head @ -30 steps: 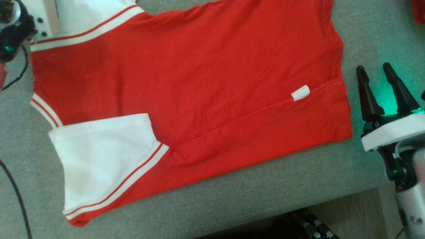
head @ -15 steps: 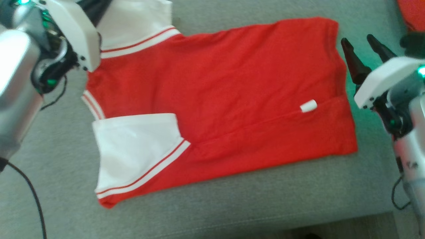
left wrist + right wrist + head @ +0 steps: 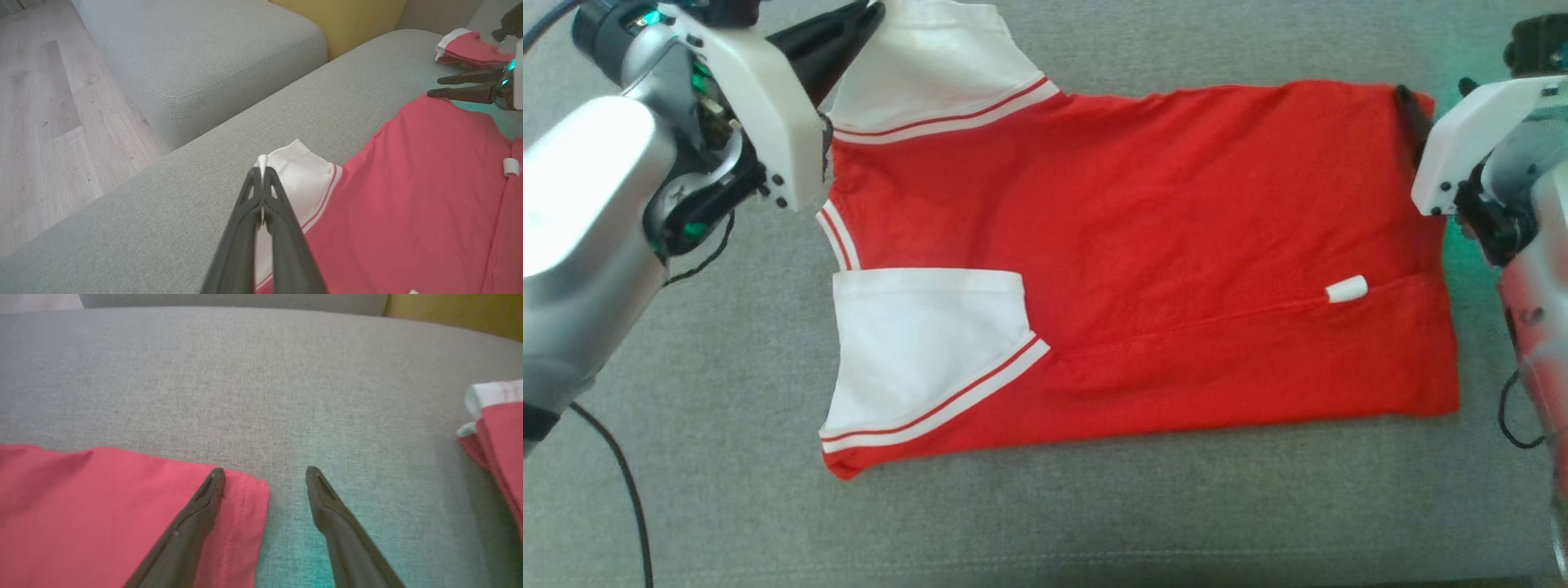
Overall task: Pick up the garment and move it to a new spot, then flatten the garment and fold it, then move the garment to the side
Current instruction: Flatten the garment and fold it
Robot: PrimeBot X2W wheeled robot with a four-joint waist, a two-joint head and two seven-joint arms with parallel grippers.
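Head view: garment (image 3: 1143, 245) lies long axis left-right, top pointing left.

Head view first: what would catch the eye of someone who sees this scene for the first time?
The red garment with white sleeves, spread flat on the grey sofa cushion, stands out most. At its far left corner the left gripper is shut on a white sleeve; at the far right corner the right gripper is open, one finger over the red hem, the other over bare cushion.
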